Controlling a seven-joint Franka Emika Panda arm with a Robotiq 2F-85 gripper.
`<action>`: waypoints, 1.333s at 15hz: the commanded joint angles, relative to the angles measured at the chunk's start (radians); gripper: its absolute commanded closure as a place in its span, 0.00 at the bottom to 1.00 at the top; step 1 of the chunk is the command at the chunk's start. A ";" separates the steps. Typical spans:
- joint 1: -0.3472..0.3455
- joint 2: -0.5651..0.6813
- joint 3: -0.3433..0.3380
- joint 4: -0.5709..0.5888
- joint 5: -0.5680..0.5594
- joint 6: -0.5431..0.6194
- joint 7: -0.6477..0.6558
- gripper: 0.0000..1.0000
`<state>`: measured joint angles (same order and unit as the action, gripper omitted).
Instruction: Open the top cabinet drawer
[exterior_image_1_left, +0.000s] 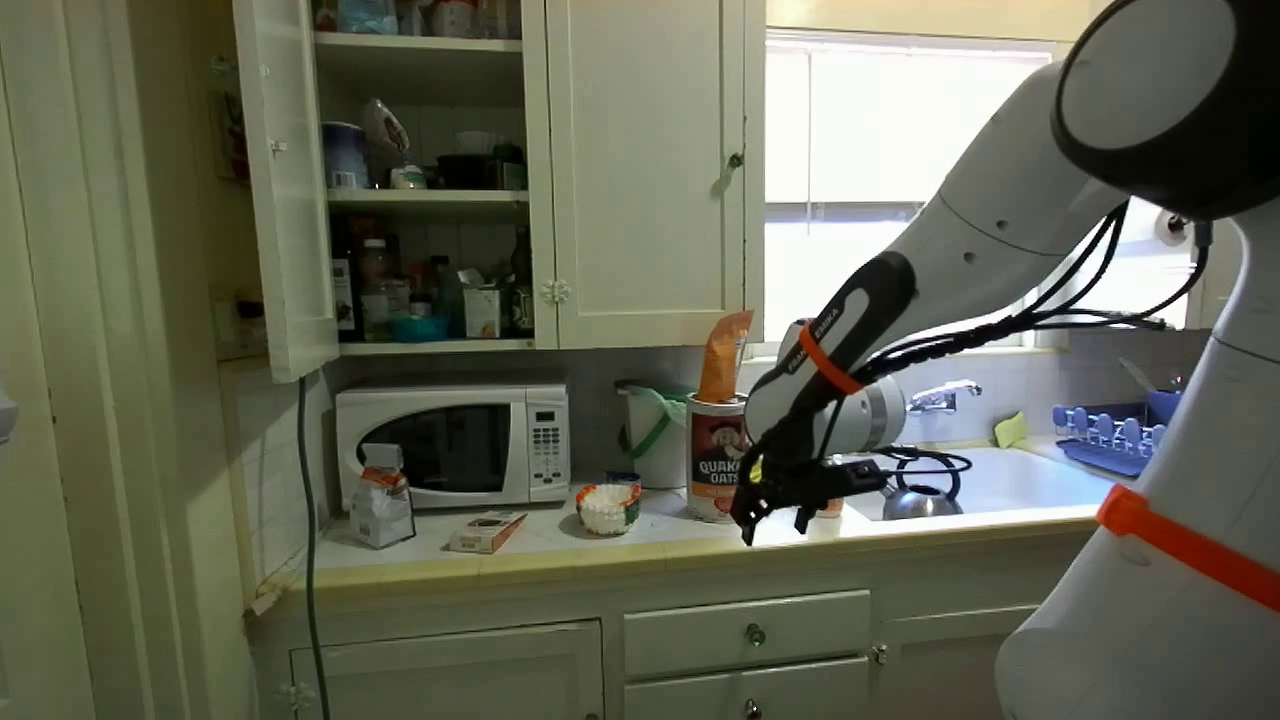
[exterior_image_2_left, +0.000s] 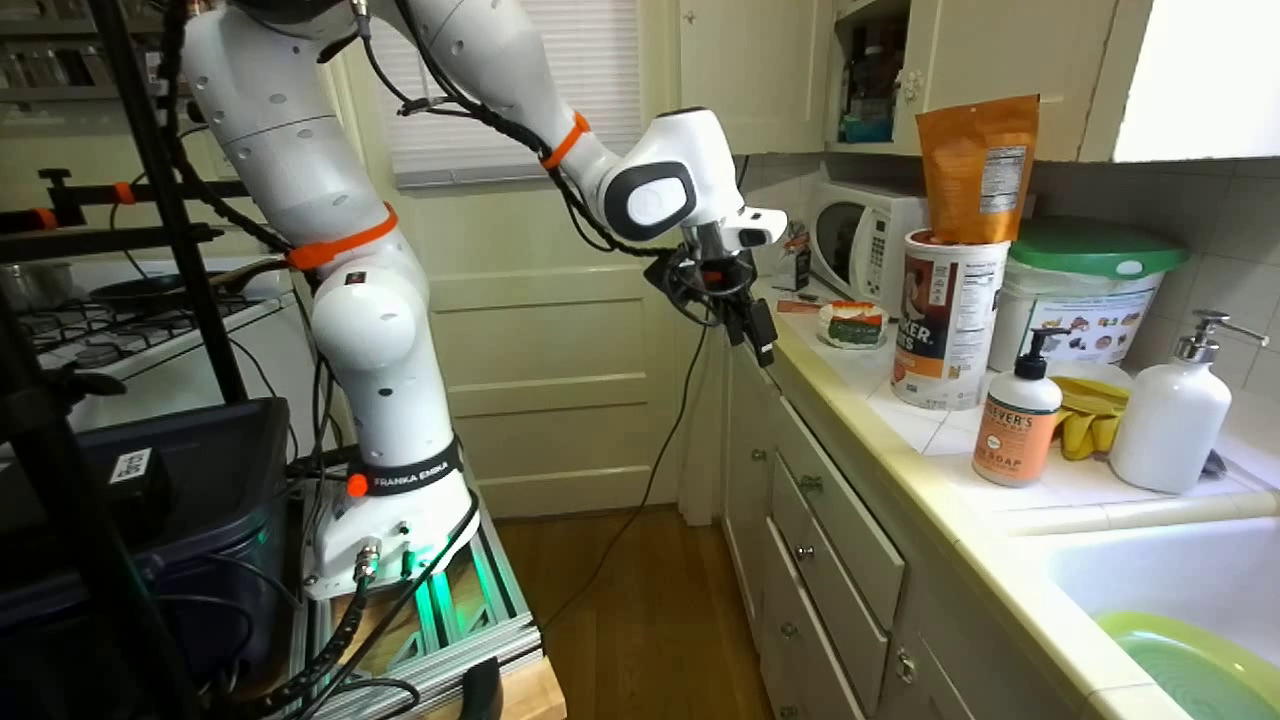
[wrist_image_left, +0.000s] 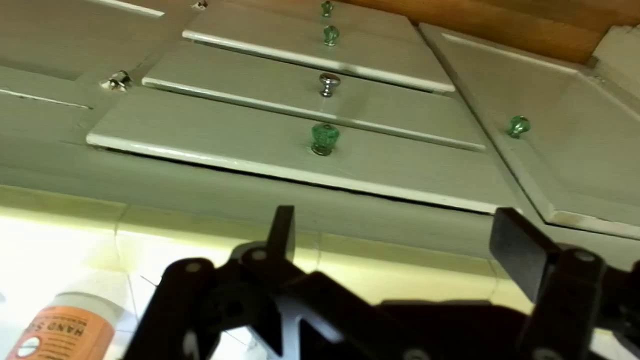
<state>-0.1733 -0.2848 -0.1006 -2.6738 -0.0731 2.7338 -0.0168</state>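
The top cabinet drawer is a wide, shallow cream front below the counter, pushed in, with a thin dark gap along its upper edge. In the wrist view its green glass knob stands out in the middle of the drawer front. My gripper hangs above and apart from the drawer, at the height of the counter edge. Its fingers are spread wide in the wrist view, with nothing between them. Seen in an exterior view, the gripper points down beside the counter's front edge.
The yellow counter edge juts out above the drawer fronts. On the counter stand an oats canister, a hand soap bottle and a patterned bowl. Lower drawers and a cupboard door adjoin the drawer.
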 joint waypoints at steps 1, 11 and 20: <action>-0.109 0.111 0.021 -0.053 -0.117 0.208 0.139 0.00; -0.218 0.392 0.043 -0.068 -0.294 0.435 0.289 0.00; -0.156 0.431 0.037 -0.066 -0.157 0.488 0.188 0.00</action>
<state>-0.3289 0.1457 -0.0641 -2.7396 -0.2299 3.2219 0.1711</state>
